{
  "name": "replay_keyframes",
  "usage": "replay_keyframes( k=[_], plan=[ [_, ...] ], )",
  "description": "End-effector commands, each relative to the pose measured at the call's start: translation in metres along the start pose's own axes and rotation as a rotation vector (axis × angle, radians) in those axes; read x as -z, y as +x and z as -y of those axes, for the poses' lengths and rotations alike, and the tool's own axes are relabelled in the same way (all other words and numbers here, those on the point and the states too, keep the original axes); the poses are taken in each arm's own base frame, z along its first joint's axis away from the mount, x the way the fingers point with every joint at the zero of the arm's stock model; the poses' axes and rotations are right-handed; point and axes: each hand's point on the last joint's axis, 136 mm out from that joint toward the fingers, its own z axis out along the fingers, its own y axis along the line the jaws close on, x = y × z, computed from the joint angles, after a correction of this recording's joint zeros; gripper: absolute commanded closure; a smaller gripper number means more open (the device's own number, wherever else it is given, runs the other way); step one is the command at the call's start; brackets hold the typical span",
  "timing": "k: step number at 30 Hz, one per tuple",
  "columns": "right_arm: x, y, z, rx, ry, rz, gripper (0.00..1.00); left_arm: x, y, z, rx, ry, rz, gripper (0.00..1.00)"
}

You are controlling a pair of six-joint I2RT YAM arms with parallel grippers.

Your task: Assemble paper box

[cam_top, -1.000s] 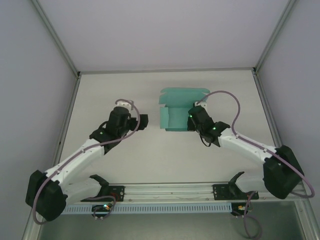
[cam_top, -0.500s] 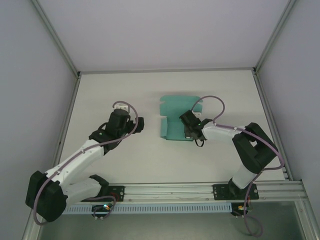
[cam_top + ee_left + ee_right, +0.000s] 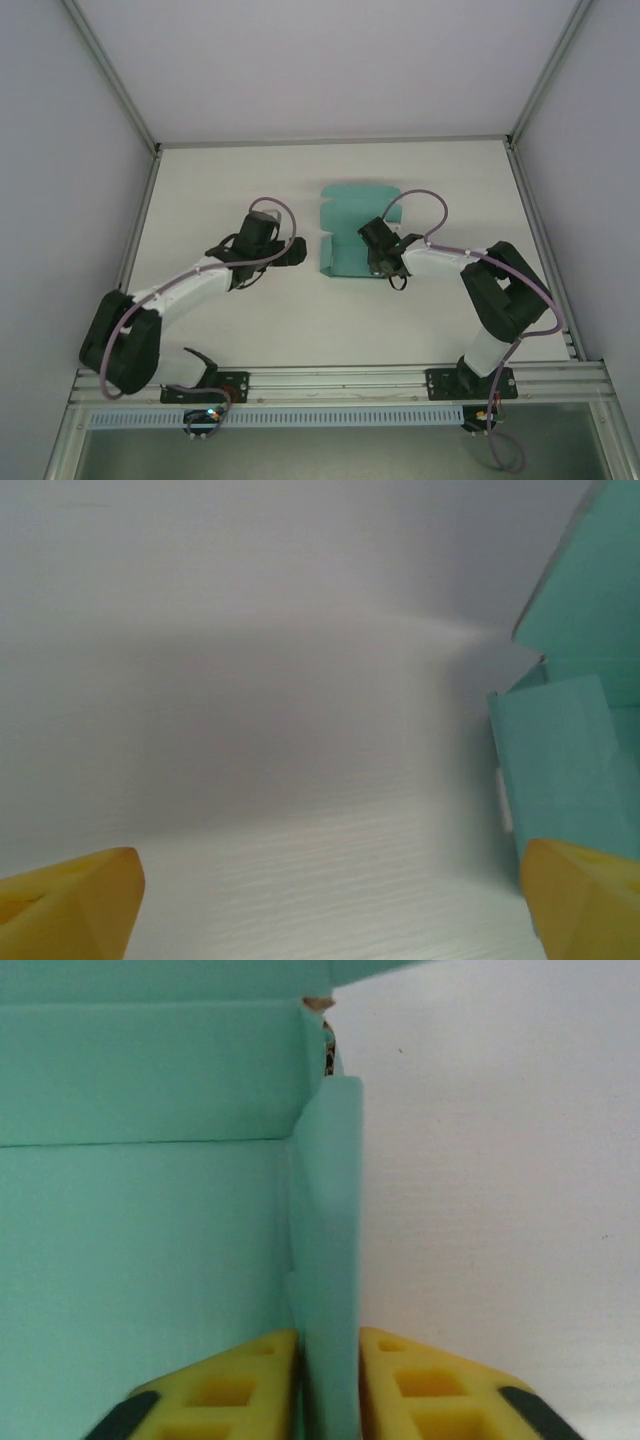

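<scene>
White table [image 3: 220,180] is seen under a green box [image 3: 348,225], which is laid near the middle, half folded. One side flap [image 3: 325,1210] is pinched upright by the right gripper [image 3: 328,1365], likely so that a wall can be stood up. The left gripper [image 3: 330,880] is held wide apart just beside the box's other side, perhaps so that side can be folded next.
</scene>
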Motion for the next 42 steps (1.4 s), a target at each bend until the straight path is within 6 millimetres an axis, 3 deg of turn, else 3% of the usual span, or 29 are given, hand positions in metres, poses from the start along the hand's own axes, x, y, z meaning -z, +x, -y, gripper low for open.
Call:
replay_keyframes(
  k=[1, 6, 9, 19, 23, 30, 32, 35, 42],
  plan=[
    [0.0, 0.004, 0.001, -0.01, 0.004, -0.032, 0.76, -0.011, -0.014, 0.032, 0.047, 0.151, -0.003, 0.07],
    [0.014, -0.011, -0.006, -0.002, -0.033, 0.003, 0.7, -0.03, -0.01, 0.04, 0.047, 0.17, -0.06, 0.13],
    [0.023, -0.019, -0.011, -0.006, -0.062, 0.024, 0.58, -0.038, -0.006, 0.042, 0.054, 0.187, -0.084, 0.15],
    [0.031, -0.024, 0.006, -0.039, -0.07, 0.044, 0.57, -0.058, 0.012, 0.059, 0.035, 0.235, -0.163, 0.26],
    [0.032, -0.023, 0.003, -0.04, -0.146, 0.037, 0.57, -0.064, 0.015, 0.061, 0.038, 0.242, -0.179, 0.29],
    [0.014, -0.006, 0.0, -0.053, -0.218, -0.046, 0.66, -0.069, 0.018, 0.07, 0.026, 0.27, -0.196, 0.32],
    [0.005, 0.0, -0.001, -0.057, -0.22, -0.074, 0.75, -0.069, 0.017, 0.072, 0.024, 0.277, -0.194, 0.33],
    [-0.002, 0.004, 0.002, -0.062, -0.197, -0.087, 0.99, -0.068, 0.017, 0.077, 0.012, 0.287, -0.195, 0.34],
    [-0.005, 0.005, 0.02, -0.055, -0.102, -0.066, 1.0, -0.064, 0.014, 0.082, -0.01, 0.278, -0.181, 0.35]
  ],
)
